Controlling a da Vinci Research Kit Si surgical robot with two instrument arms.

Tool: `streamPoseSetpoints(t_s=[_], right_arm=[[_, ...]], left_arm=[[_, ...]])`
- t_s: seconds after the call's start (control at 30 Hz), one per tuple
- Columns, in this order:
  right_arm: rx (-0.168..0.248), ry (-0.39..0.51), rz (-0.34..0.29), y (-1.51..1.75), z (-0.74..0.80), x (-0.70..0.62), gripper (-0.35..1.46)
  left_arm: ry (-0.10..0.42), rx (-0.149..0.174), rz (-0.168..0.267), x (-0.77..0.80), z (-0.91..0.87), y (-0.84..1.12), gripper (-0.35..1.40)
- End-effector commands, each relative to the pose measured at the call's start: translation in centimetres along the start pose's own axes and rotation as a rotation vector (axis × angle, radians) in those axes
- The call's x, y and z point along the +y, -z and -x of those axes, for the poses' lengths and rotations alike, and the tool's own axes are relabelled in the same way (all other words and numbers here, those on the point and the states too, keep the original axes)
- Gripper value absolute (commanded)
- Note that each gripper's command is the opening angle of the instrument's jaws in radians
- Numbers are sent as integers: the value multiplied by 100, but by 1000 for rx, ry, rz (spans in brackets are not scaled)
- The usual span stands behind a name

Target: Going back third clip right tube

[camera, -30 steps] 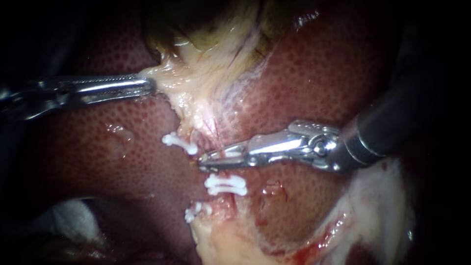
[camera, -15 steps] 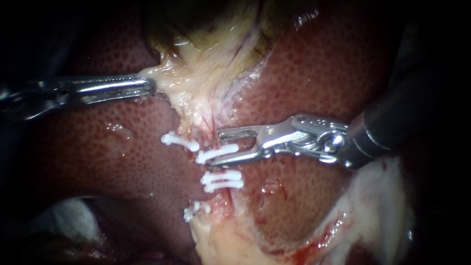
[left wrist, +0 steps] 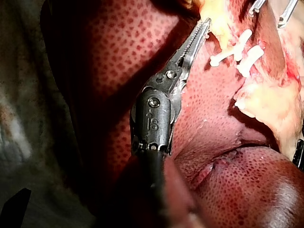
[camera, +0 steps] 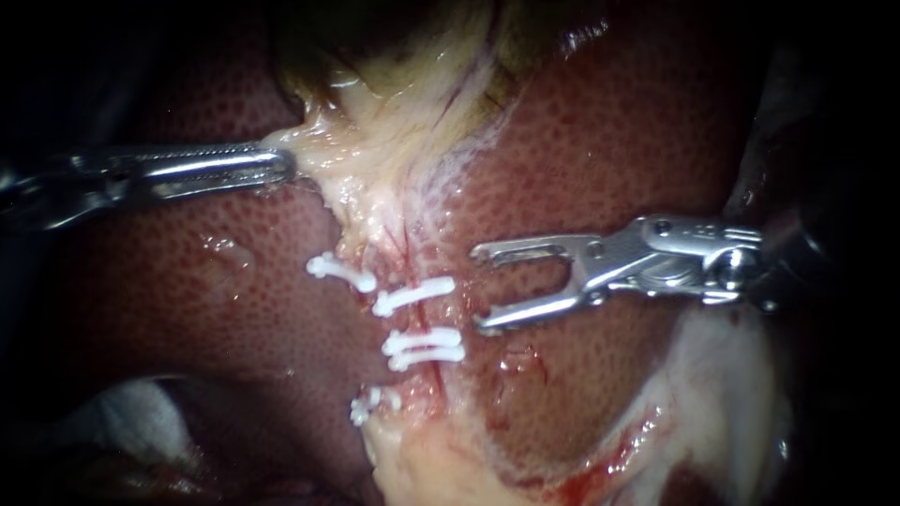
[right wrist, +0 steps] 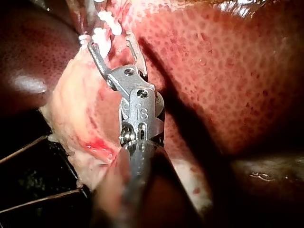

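Note:
The right tube (camera: 433,320) runs as a thin reddish strand down the liver (camera: 600,141). It carries an upper white clip (camera: 412,295) and a close pair of clips (camera: 425,345) just below. My right instrument (camera: 476,289) stands to the right of these clips, jaws wide open and empty, apart from the tube. In the right wrist view its jaws (right wrist: 111,40) gape just short of the clips (right wrist: 104,26). My left instrument (camera: 281,166) is shut on pale tissue (camera: 314,141) under the gallbladder (camera: 394,56) and holds it to the left. The left wrist view shows its jaws (left wrist: 203,26) together.
Further left, a white clip (camera: 342,274) sits on another strand, and a lower clip (camera: 368,405) lies by pale fat (camera: 422,459). White gauze (camera: 131,417) lies at the lower left. Pale, bloody tissue (camera: 722,394) borders the liver under my right instrument's shaft.
My right instrument's jaws opened, left the upper white clip on the right tube and drew back to the right. The left instrument has held still.

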Motion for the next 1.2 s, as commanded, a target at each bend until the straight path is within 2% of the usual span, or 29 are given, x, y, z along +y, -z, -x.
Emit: streamPoseSetpoints(t_s=[0.03, 0.2, 0.43, 0.53, 0.77, 0.93, 1.07, 1.2], right_arm=[[0, 2, 1, 5, -2, -1, 50], [0, 14, 1, 23, -9, -4, 50], [0, 15, 0, 31, -7, -7, 50], [-1, 16, -1, 32, -7, -8, 50], [-1, 16, -3, 35, -6, -9, 50], [-1, 16, -3, 35, -6, -10, 50], [-1, 16, -3, 35, -7, -12, 50], [-1, 16, -3, 35, -7, -12, 50]], left_arm=[[0, 0, 1, 0, 0, 0, -35], [-1, 0, 0, 0, 1, -2, -35], [-4, 2, -5, 0, 8, -11, -35], [-8, 7, -13, 1, 15, -23, -35], [-19, -17, 11, 10, 33, -67, -35], [-30, -27, 23, 9, 41, -96, -35], [-24, -32, 29, 7, 49, -108, -35], [-25, -32, 31, 6, 49, -110, -35]])
